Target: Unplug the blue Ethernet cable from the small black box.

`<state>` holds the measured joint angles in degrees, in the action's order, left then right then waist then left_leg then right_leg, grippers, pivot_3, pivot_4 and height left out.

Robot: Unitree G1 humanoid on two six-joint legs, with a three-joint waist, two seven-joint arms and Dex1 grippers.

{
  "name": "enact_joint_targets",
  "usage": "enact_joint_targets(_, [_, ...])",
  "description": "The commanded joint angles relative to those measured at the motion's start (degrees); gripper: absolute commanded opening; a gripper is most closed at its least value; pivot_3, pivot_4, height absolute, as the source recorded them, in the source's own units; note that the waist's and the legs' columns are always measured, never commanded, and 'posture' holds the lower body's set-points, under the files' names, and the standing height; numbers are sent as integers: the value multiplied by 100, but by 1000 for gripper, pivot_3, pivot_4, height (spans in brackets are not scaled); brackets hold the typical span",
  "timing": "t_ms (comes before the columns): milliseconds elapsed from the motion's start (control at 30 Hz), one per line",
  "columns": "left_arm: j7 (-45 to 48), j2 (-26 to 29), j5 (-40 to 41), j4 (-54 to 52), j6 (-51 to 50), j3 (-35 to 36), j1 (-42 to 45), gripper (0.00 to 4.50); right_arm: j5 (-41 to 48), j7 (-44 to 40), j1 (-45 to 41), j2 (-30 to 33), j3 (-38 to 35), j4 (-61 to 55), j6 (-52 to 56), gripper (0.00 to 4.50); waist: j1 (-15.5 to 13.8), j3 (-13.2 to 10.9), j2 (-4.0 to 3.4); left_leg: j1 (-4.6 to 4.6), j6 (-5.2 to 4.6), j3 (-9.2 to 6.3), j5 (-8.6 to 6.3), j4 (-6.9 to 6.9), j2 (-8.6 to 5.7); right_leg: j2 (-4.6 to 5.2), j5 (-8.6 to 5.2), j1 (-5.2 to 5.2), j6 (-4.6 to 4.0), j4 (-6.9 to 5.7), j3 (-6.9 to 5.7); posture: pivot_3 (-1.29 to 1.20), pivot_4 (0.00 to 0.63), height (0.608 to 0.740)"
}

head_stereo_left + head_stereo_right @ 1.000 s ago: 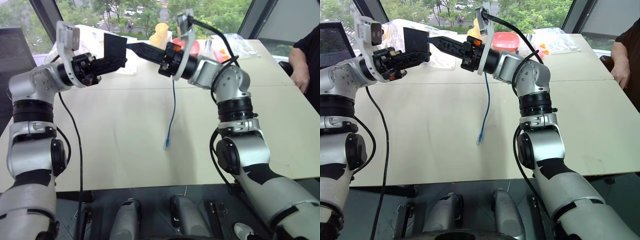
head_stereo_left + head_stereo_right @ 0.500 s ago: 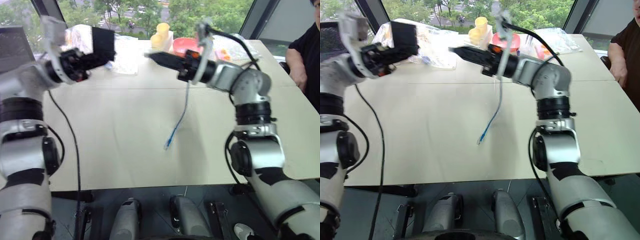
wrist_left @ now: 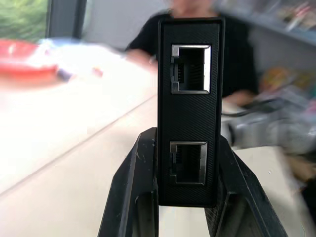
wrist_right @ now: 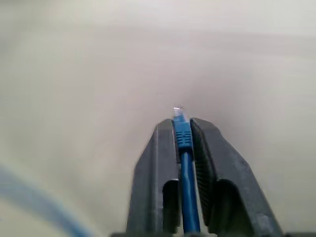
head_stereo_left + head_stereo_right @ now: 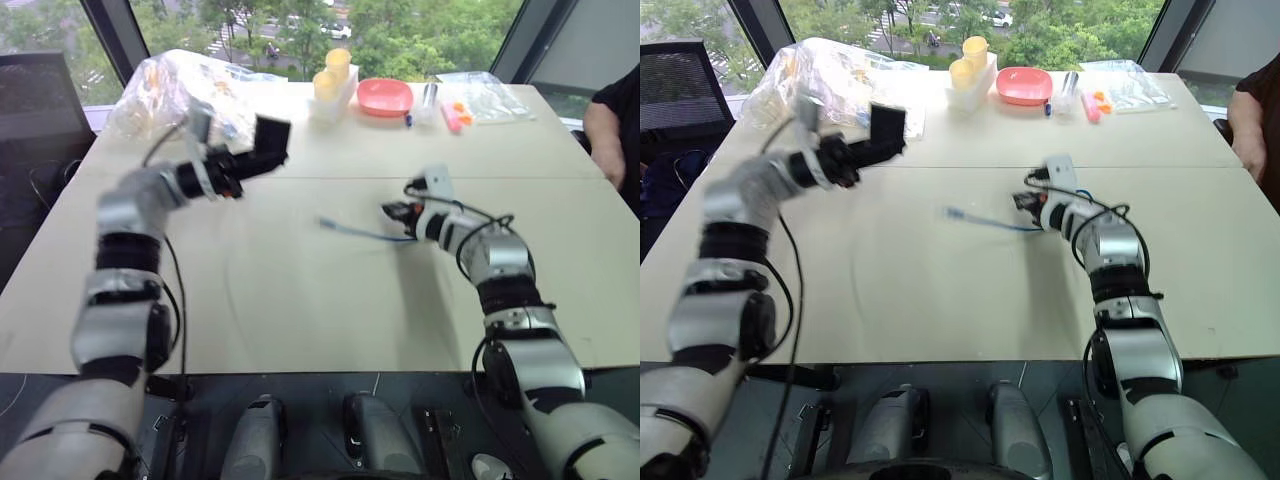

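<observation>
The small black box (image 5: 272, 133) is clamped upright between the fingers of my left gripper (image 5: 252, 160), above the far left part of the table. In the left wrist view the box (image 3: 188, 113) shows two ports, both empty, with the left gripper (image 3: 186, 136) shut on it. My right gripper (image 5: 392, 212) is low over the table at centre right, shut on the blue Ethernet cable (image 5: 355, 233). The cable trails left along the tabletop to its free plug (image 5: 324, 222). In the right wrist view the cable (image 4: 186, 168) runs between the fingers, its clear plug (image 4: 178, 113) poking past the tips.
Along the table's (image 5: 300, 300) far edge stand yellow cups (image 5: 331, 72), a red bowl (image 5: 385, 96), crumpled plastic bags (image 5: 170, 80) and small pink items (image 5: 452, 115). A person's arm (image 5: 607, 125) rests at the right edge. A black chair (image 5: 685, 85) stands at the far left.
Both arms have dropped and moved apart. The right gripper has swung the cable down onto the table at the right, away from the box. The head camera has shifted.
</observation>
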<state>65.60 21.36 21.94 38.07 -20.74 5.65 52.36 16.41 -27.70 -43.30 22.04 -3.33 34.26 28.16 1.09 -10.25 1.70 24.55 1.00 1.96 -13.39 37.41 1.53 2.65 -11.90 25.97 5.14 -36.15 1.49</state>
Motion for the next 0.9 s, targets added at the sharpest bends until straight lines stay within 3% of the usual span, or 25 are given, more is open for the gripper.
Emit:
enact_joint_targets(33, [-697,-344,-377,-90,967,-87,-84,535,-6,149,4,76,-293,-877,-411,2756,17,0,0,0,0,2,0,0,1,0,0,1,0,1,1,0,150,740])
enact_joint_targets(133, [-1163,-598,-746,414,1730,-212,-225,535,-127,337,305,36,-300,-1477,-552,4351,8,1,-1,-18,-1,-1,0,-5,5,-10,0,-8,-1,-3,0,0,150,740])
enact_joint_targets(167, [-1371,-693,-843,659,1971,-216,-228,535,-75,447,415,-26,-360,-1782,-517,4461,6,2,-2,-26,-1,-3,-1,-7,8,-17,0,-17,-3,-2,0,0,150,740])
enact_joint_targets(400, [-2186,-931,-1378,1978,3108,-295,-163,535,-23,819,867,-177,-377,-3208,-232,4461,-14,2,-3,-25,-3,-6,0,5,6,-15,1,-26,-3,5,-1,0,150,740])
enact_joint_targets(467, [-2121,-957,-1342,2135,3125,-241,-130,1544,-41,887,900,-191,-379,-3306,-172,4500,-21,2,-3,-23,-3,-6,0,7,6,-15,1,-26,-2,5,-2,0,150,740])
enact_joint_targets(733, [-2116,-607,-1299,1790,2973,-156,-156,3642,-47,968,1011,-248,-335,-3474,-150,4500,-12,2,-3,-25,-3,-7,0,6,6,-15,1,-29,-3,6,-3,0,150,740])
enact_joint_targets(900, [-1822,45,-901,-125,1557,-67,-656,3642,-32,958,1134,-232,-335,-3628,-111,4500,12,3,-4,-26,-3,-10,0,4,8,-17,1,-29,-3,5,-3,0,150,740])
